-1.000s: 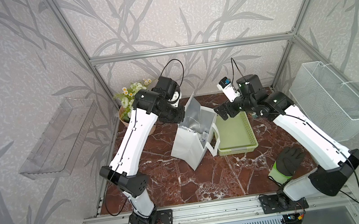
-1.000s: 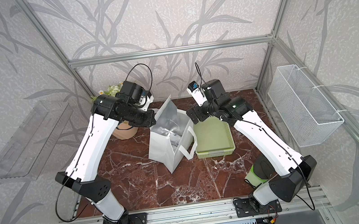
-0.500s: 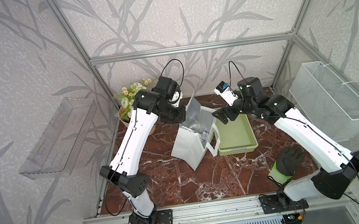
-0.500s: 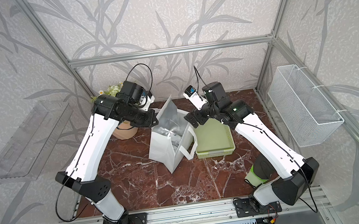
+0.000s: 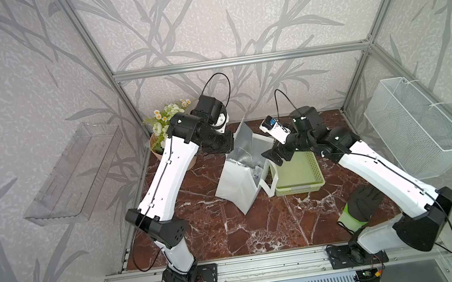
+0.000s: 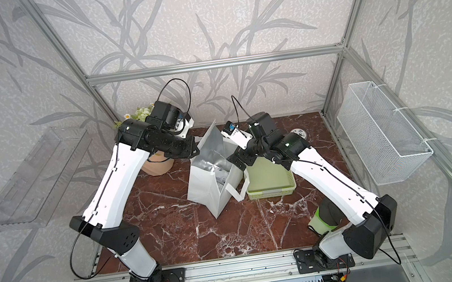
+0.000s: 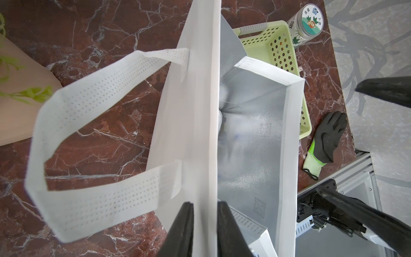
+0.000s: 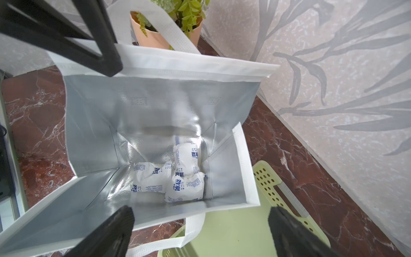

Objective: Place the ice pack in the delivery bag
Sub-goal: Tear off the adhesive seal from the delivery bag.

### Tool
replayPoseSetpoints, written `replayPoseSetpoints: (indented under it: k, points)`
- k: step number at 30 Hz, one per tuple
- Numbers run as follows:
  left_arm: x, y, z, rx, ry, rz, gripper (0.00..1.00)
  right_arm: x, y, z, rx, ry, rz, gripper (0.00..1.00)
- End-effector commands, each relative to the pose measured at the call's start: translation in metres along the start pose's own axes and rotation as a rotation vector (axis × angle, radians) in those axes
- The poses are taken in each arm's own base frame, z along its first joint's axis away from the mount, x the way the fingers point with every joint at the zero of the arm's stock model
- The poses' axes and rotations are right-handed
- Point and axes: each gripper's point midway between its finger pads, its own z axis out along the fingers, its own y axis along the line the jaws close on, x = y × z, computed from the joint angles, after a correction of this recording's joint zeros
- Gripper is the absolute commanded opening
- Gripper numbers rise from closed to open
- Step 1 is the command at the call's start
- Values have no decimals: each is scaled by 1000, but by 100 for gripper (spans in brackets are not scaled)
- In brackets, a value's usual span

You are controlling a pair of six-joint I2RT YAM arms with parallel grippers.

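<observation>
The delivery bag (image 5: 236,182) (image 6: 210,185) stands open on the marble, white outside (image 7: 191,124) with silver lining (image 8: 155,89). Three white ice packs with blue print lie on its floor (image 8: 151,180) (image 8: 186,160) (image 8: 185,188). One of them shows faintly in a top view (image 5: 255,173). My left gripper (image 5: 232,143) (image 6: 194,148) (image 7: 204,203) is shut on the bag's far rim and holds that wall upright. My right gripper (image 5: 276,157) (image 6: 239,160) (image 8: 201,210) hangs open and empty over the bag's mouth, on the tray side.
A green perforated tray (image 5: 297,173) touches the bag's right side. A black and green glove (image 5: 358,210) lies front right. A flower pot (image 5: 160,147) stands back left and a jar (image 7: 308,22) behind the tray. A wire basket (image 5: 413,129) and a clear shelf (image 5: 75,173) hang on the walls.
My right gripper has shifted a little from over the tray toward the bag's mouth, still open. The left arm and the bag have stayed put.
</observation>
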Motion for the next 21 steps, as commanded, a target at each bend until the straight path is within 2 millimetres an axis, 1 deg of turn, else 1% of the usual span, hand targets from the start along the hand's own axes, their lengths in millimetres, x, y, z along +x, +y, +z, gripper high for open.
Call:
replayPoseSetpoints:
  k: [1, 4, 7, 9, 11, 14, 18, 21]
  points:
    - [2, 7, 1, -26, 8, -7, 17, -21, 5, -11, 31, -92, -99, 99]
    - [3, 5, 1, -13, 12, -21, 11, -29, 16, -8, 15, -137, -164, 99]
    - [6, 0, 2, 25, 29, -60, 7, -40, 28, -4, 38, -229, -291, 99]
    - [8, -4, 5, 58, 46, -102, 5, -50, 34, -3, 68, -322, -357, 93]
    - [12, -9, 8, 91, 56, -149, 3, -60, 41, -4, 82, -412, -416, 84]
    - [12, -12, 11, 124, 31, -215, 0, -69, 49, -2, 98, -482, -480, 70]
    - [8, -14, 13, 189, -28, -316, 0, -67, 66, 11, 112, -497, -591, 61]
    - [5, -15, 16, 226, -61, -376, 0, -66, 73, 20, 113, -503, -630, 58]
